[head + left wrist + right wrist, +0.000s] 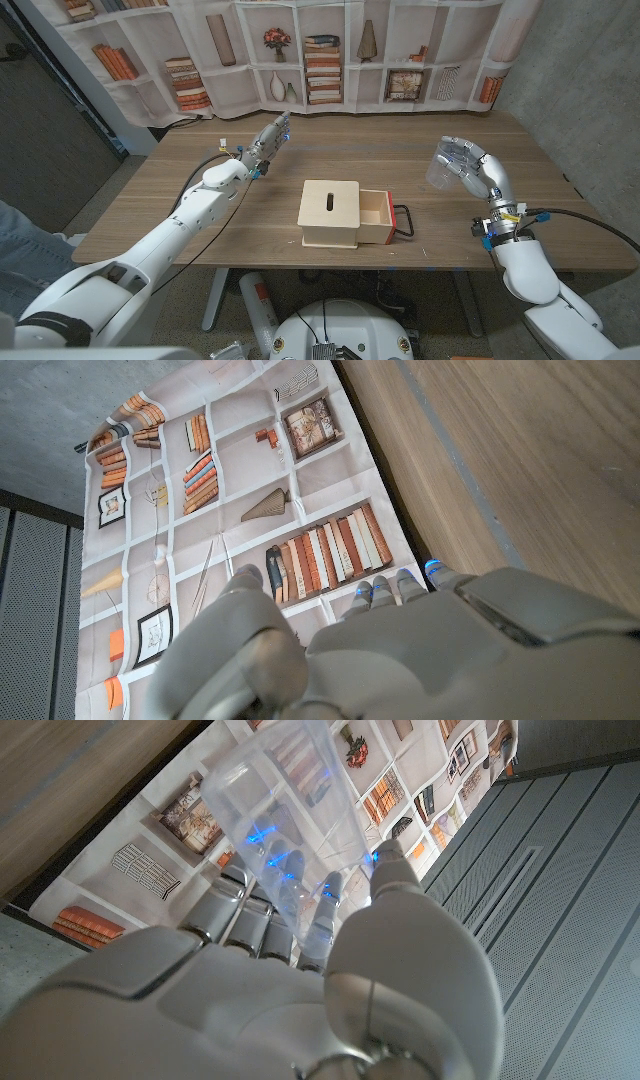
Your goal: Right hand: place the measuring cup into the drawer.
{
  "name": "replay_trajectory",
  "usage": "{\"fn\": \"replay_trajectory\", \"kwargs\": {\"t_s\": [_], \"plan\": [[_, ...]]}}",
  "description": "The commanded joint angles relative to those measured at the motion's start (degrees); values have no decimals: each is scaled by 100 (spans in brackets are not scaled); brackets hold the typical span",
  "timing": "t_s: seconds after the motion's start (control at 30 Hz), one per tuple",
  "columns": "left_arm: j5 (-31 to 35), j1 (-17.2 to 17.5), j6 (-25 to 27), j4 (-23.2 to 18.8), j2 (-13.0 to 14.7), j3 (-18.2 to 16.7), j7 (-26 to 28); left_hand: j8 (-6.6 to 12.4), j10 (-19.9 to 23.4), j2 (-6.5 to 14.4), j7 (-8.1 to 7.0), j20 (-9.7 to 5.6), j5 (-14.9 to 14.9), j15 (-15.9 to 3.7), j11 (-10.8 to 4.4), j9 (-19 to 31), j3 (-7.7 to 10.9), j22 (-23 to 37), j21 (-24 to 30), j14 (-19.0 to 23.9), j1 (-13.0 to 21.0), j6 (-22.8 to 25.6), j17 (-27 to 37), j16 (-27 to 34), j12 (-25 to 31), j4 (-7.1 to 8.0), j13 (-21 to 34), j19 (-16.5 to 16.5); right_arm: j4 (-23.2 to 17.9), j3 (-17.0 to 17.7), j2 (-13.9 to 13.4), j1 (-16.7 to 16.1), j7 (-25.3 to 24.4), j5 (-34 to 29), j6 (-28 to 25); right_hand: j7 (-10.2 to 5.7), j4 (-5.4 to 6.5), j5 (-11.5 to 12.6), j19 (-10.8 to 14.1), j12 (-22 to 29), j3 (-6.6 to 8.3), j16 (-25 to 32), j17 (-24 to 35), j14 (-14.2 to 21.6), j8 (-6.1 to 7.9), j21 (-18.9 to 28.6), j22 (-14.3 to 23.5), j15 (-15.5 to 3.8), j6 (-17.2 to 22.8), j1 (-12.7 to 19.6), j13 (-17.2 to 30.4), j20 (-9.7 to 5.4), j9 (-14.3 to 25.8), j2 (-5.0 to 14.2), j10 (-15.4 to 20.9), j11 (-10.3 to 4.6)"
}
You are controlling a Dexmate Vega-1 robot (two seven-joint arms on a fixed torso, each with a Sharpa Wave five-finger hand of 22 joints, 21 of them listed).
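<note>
Wooden table (420,150), bookshelf-print backdrop (300,60), perhaps cloth, behind.

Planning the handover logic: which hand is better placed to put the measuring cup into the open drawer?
Right. The right hand already holds the measuring cup, and the drawer opens toward that side.

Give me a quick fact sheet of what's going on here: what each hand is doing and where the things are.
right hand: holds a clear cup above the table, right of the box
left hand: holds nothing, fingers extended, over the table's back part
box: wooden, slot in its top, mid-table
drawer: pulled out toward the right, looks empty
cup in drawer: not yet
backdrop: printed bookshelf curtain
</note>
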Motion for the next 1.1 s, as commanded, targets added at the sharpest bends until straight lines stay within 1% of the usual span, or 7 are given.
{"fn": "replay_trajectory", "kwargs": {"t_s": [0.03, 0.67, 0.8, 0.9, 0.93, 1.1], "plan": [[-11, 28, 11, -40, 40, -28, 20, 16, -32, 43, 2, 20, -1, 28, -10, 19, -22, 34, -2, -230, 17, 19, 29, -12, 20, -2, 13, -294, -48, -146, -29, 93, 109, 26, 9, 63, 75, -41, 77, 36, 129, -25, -9, 41, 46, 37, 13, -654, 116, 169, 25, -340, 27, 169, 467, -385], [-25, -41, -68, 111, -11, -21, -73, 16, -31, 52, 2, 19, -3, 28, -11, 19, -37, 34, -2, -228, 25, 17, 29, -10, 21, -5, 13, -293, -174, -330, -55, 49, 166, -28, 64, 61, 88, -55, 92, 37, 160, -46, -55, 125, 61, 52, 8, -649, 196, 173, 31, -351, 43, 191, 520, -400], [-26, -51, -75, 127, -21, -18, -85, 13, -33, 54, -2, 21, -4, 28, -13, 19, -40, 34, -2, -229, 28, 10, 29, -11, 21, -6, 13, -294, -184, -385, -58, 75, 193, -42, 95, 68, 90, -57, 93, 49, 166, -51, -63, 136, 64, 54, 7, -649, 211, 175, 32, -354, 46, 195, 557, -371], [-28, -60, -77, 139, -25, -16, -97, 14, -33, 55, 0, 24, -4, 27, -16, 19, -42, 34, -3, -232, 29, 13, 29, -12, 21, -7, 13, -296, -173, -445, -63, 123, 219, -67, 118, 68, 92, -59, 92, 54, 171, -51, -70, 161, 66, 55, 6, -660, 225, 175, 33, -358, 49, 198, 582, -407], [-20, -63, -81, 144, -23, -13, -98, 14, -34, 56, 1, 20, -4, 25, -14, 19, -43, 34, -2, -234, 30, 12, 29, -12, 21, -7, 13, -295, -167, -465, -64, 140, 228, -69, 126, 67, 92, -60, 90, 55, 172, -53, -73, 164, 67, 55, 5, -663, 230, 175, 33, -359, 50, 198, 585, -379], [-17, -69, -72, 144, -9, -14, -106, 13, -32, 58, 0, 21, -4, 23, -15, 19, -46, 34, -2, -234, 33, 11, 29, -12, 21, -8, 13, -295, -143, -577, -58, 224, 257, -102, 167, 68, 95, -62, 91, 54, 181, -61, -85, 180, 76, 58, 4, -679, 264, 175, 36, -363, 55, 203, 597, -403]]}}
